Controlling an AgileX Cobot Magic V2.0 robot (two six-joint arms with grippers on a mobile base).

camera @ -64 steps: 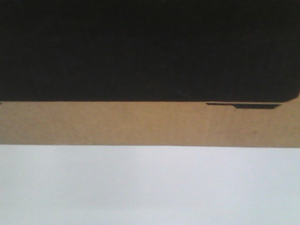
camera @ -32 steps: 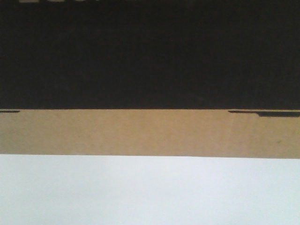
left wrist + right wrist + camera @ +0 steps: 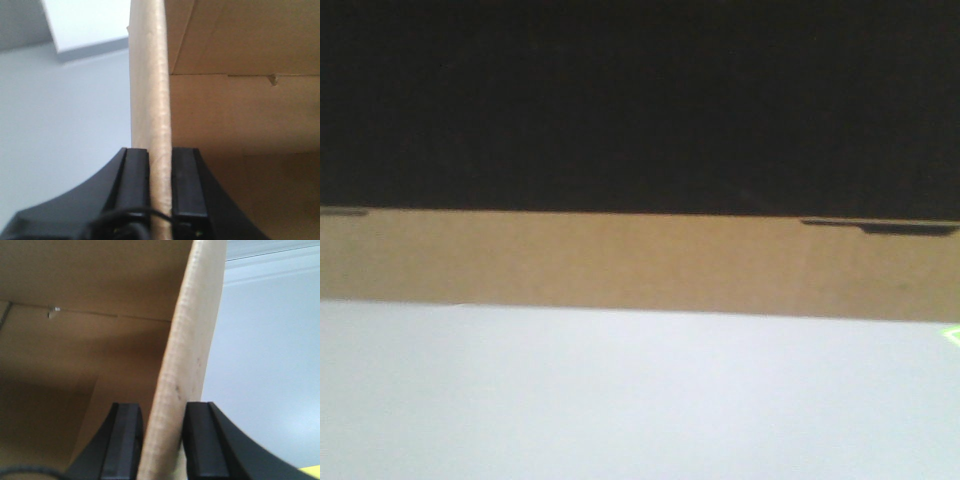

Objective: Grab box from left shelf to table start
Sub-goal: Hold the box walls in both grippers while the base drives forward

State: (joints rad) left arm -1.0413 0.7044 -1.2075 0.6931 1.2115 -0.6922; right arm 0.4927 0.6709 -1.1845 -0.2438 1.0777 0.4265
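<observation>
Filling the front view, the box (image 3: 640,262) shows matte brown corrugated card beneath a black printed panel, with the smooth white floor (image 3: 640,400) below it. The left gripper (image 3: 160,172) and right gripper (image 3: 162,437) each pinch a fibrous box wall between flat black pads.

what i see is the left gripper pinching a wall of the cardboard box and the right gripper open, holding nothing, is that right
No: the right gripper is also shut on a wall of the box, per the right wrist view. The left gripper does pinch one.
</observation>
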